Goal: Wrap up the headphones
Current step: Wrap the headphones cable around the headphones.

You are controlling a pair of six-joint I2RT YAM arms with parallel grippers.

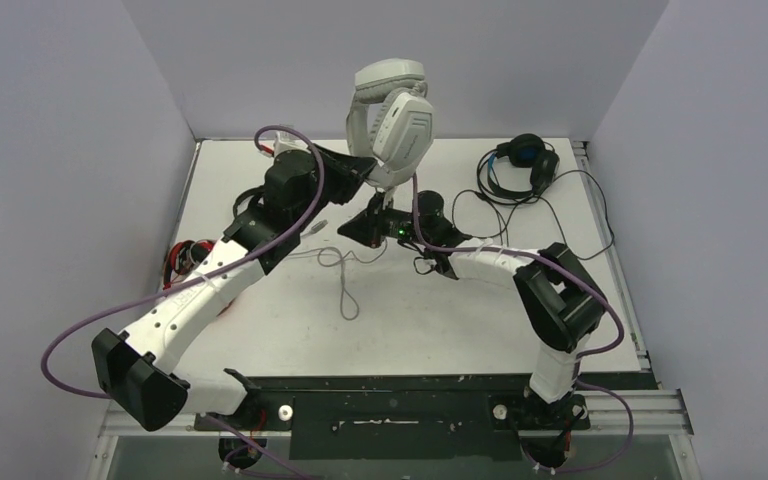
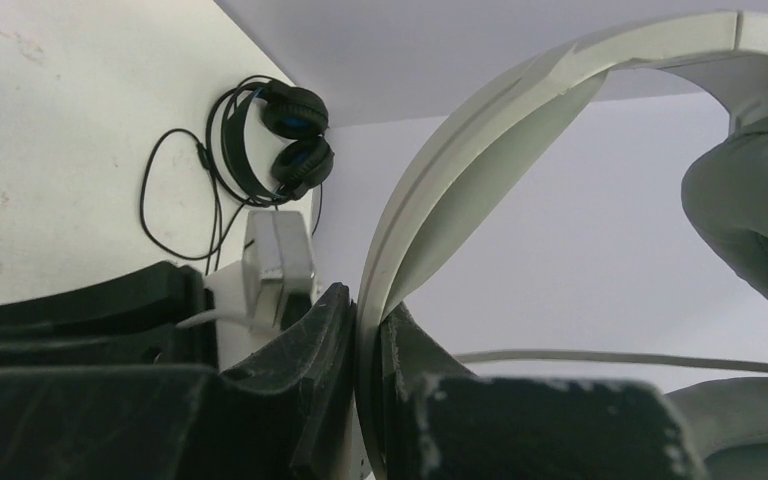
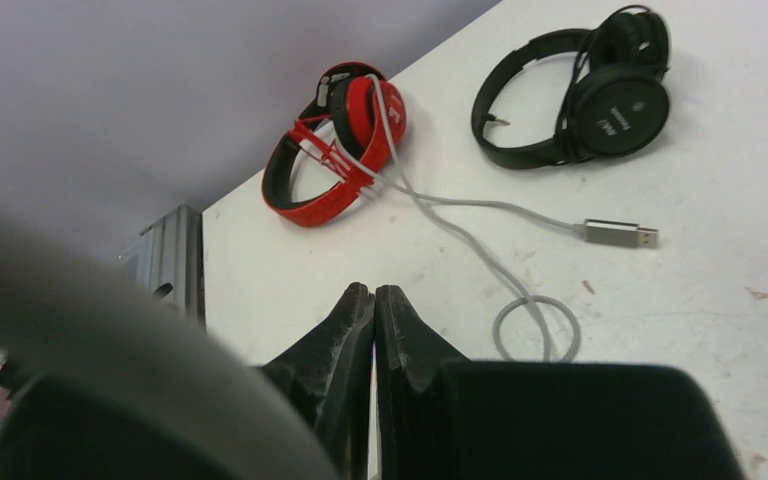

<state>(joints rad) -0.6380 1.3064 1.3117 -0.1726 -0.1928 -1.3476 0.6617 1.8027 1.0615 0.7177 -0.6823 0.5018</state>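
Gripping the large white-grey over-ear headset (image 1: 395, 115) by its headband, my left end effector (image 2: 370, 335) holds it above the surface's (image 1: 440, 320) far middle. My right end effector (image 3: 374, 300), shut and apparently empty, sits just beneath. The grey USB cable (image 1: 345, 285) lies near-left of it.

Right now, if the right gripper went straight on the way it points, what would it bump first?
The right gripper, shut, aims low over the table toward the red headphones. It would likely clear the table and the grey cable; what it would bump first is unclear.
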